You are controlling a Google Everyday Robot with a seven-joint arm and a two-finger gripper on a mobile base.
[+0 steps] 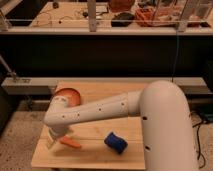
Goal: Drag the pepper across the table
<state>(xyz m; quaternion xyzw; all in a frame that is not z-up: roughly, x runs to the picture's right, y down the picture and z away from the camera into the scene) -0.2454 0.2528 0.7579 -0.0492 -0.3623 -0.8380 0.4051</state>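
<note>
An orange pepper [70,144] lies on the wooden table [95,155] near the front left. My white arm reaches across from the right, and my gripper [56,141] is down at the table just left of the pepper, touching or very close to it. The arm's wrist hides most of the gripper.
An orange bowl [68,95] stands at the table's back left, partly behind my arm. A blue object [115,142] lies at the front middle. A dark rail and a shelf with clutter run behind the table. The table's left edge is close to the gripper.
</note>
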